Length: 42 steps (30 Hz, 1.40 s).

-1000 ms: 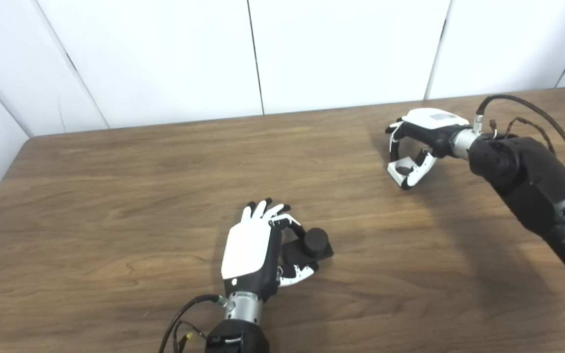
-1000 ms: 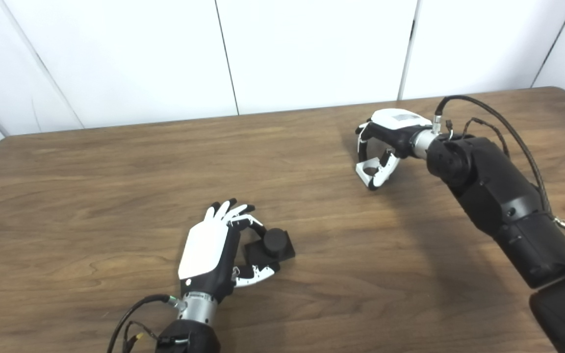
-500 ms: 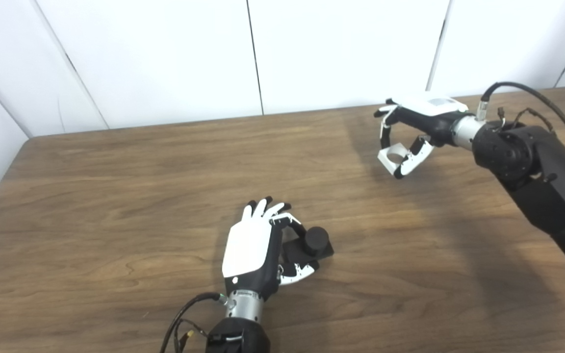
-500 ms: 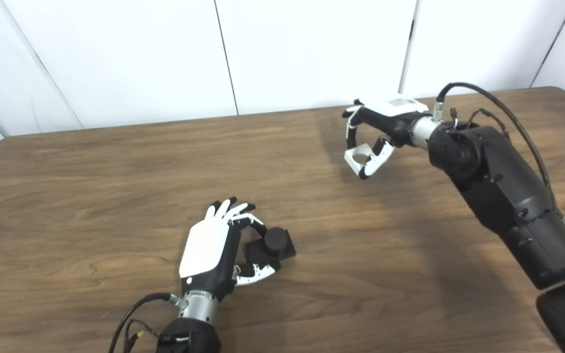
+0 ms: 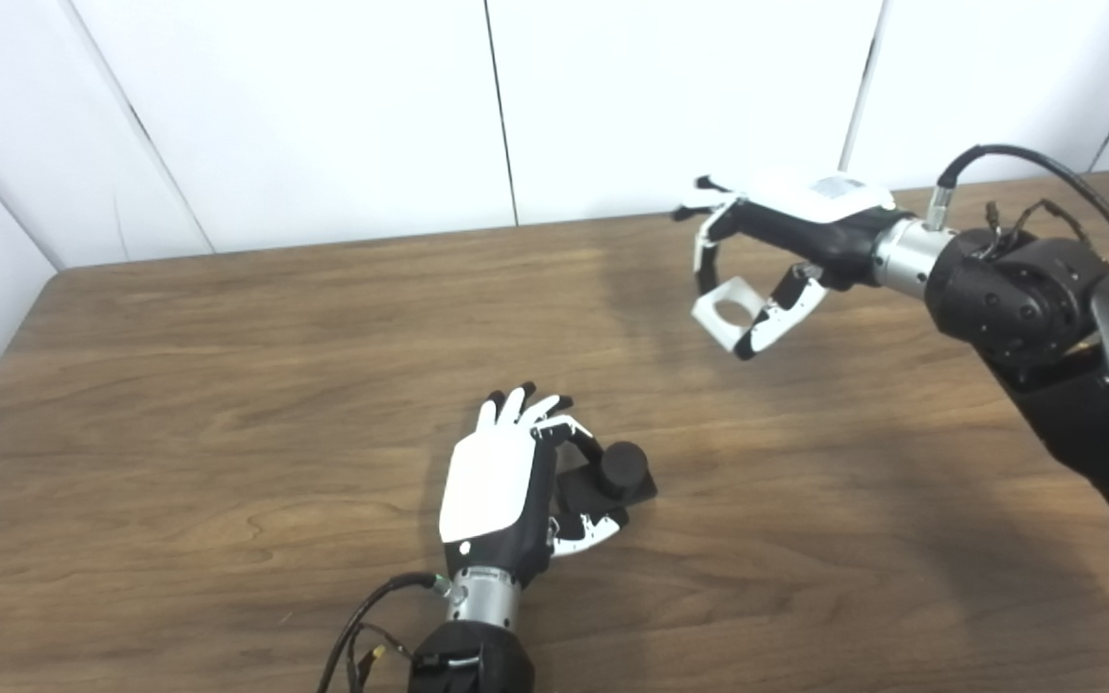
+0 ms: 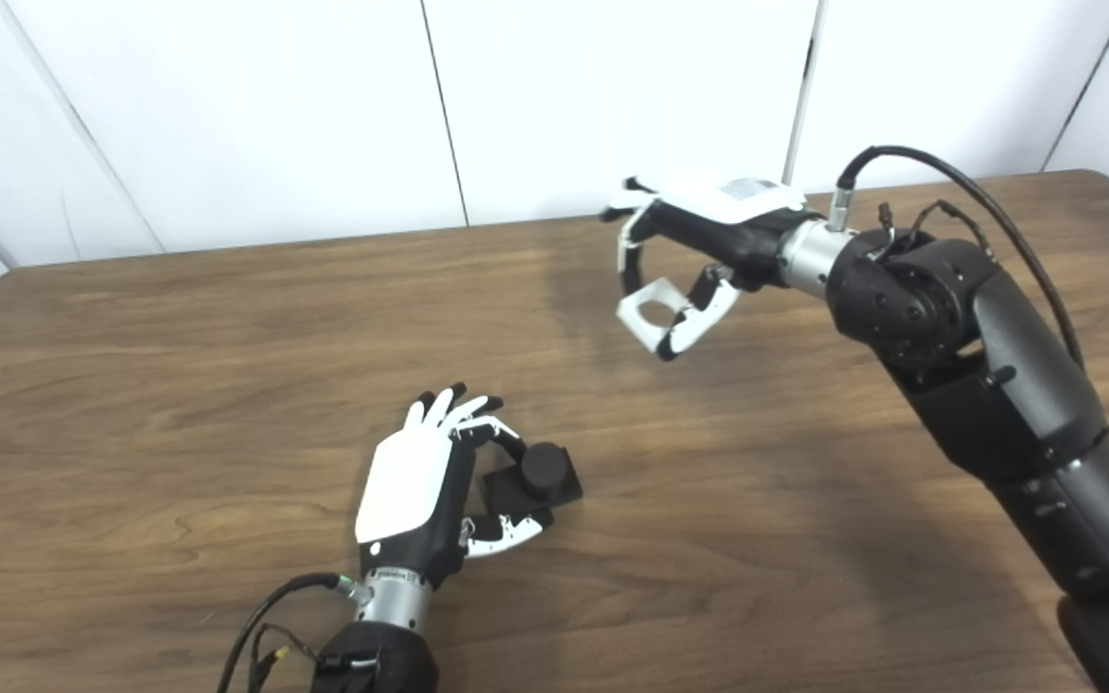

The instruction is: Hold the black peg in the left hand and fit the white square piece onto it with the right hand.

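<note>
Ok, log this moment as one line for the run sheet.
left robot hand: shut on black peg, on table | right robot hand: shut on white square piece, held in air | fit: not yet done

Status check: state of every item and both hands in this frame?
Black peg on its square black base: upright, resting on the table, not lifted.
White square piece with a round hole: held in the air, tilted, far from the peg.
Left hand: shut on the peg's base, at table level.
Right hand: shut on the white piece, raised above the table.
Brown wooden table: carries only the peg.
</note>
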Motion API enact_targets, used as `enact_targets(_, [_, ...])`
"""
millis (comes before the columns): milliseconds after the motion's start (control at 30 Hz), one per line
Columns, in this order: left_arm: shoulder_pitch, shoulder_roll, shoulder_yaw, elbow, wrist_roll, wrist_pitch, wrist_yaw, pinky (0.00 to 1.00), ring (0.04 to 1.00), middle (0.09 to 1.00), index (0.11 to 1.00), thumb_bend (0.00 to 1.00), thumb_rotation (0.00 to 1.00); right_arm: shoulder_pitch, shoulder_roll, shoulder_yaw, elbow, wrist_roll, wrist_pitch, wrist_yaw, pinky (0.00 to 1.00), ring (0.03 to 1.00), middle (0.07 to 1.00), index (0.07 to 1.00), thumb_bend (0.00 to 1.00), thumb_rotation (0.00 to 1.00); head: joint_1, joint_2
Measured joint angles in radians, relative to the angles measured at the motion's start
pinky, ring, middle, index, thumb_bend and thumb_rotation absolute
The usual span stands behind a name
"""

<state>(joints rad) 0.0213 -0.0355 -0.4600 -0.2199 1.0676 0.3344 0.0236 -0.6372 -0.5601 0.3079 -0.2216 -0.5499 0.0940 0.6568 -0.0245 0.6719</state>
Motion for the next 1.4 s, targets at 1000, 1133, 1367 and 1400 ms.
enact_targets(1000, [-0.007,-0.009,-0.005,0.011,0.011,0.002,0.007,1.00,0.960,0.848,0.487,0.51,0.08,0.074,0.111,0.110,-0.193,-0.048,0.064,0.100,1.00,1.000,0.911,0.487,0.53,0.14,0.005,0.011])
enact_targets(1133, [-0.007,-0.010,-0.006,0.012,0.011,0.002,0.009,1.00,0.959,0.848,0.487,0.51,0.08,0.074,0.112,0.120,-0.193,-0.079,0.034,0.097,1.00,1.000,0.913,0.487,0.53,0.14,0.003,0.011])
enact_targets(1367, [-0.007,-0.011,-0.008,0.014,0.012,0.003,0.012,1.00,0.960,0.848,0.487,0.51,0.08,0.074,0.115,0.131,-0.193,-0.109,0.000,0.098,1.00,1.000,0.911,0.488,0.53,0.14,0.005,0.012])
enact_targets(1400, [-0.007,-0.012,-0.008,0.014,0.012,0.003,0.013,1.00,0.959,0.847,0.487,0.51,0.08,0.074,0.117,0.132,-0.193,-0.111,-0.002,0.099,1.00,1.000,0.909,0.487,0.53,0.14,0.005,0.012])
